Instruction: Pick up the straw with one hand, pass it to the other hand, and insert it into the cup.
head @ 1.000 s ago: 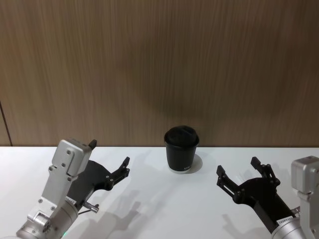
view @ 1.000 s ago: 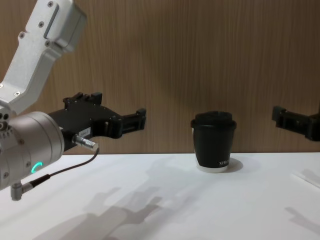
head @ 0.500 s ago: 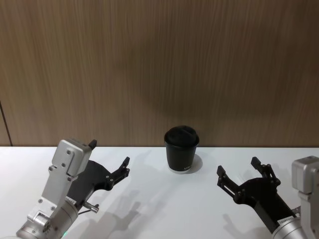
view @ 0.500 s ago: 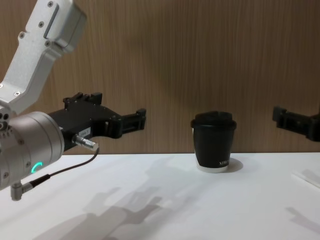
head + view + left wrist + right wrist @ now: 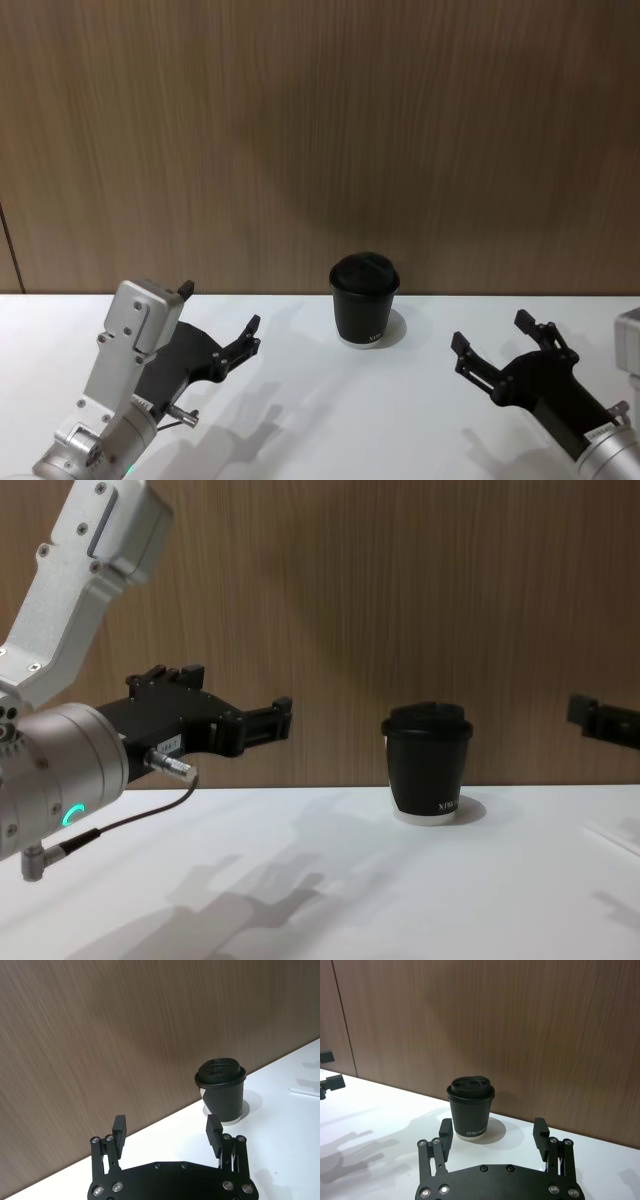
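The black lidded cup (image 5: 365,300) stands upright on the white table near the wood wall, also seen in the chest view (image 5: 428,765) and both wrist views (image 5: 222,1092) (image 5: 470,1107). The thin white straw (image 5: 304,1092) lies flat on the table to the cup's right, its end showing faintly at the chest view's edge (image 5: 612,840). My left gripper (image 5: 222,310) (image 5: 166,1125) (image 5: 240,692) hovers open and empty left of the cup. To the cup's right, the right gripper (image 5: 490,333) (image 5: 492,1130) (image 5: 600,720) also hangs open, holding nothing.
The white table (image 5: 320,420) runs back to a brown wood-grain wall (image 5: 320,130) just behind the cup. A thin dark cable with a metal plug (image 5: 150,802) hangs from the left wrist.
The right gripper has shifted a little to the right, away from the cup, still open. The left gripper and the cup have not moved.
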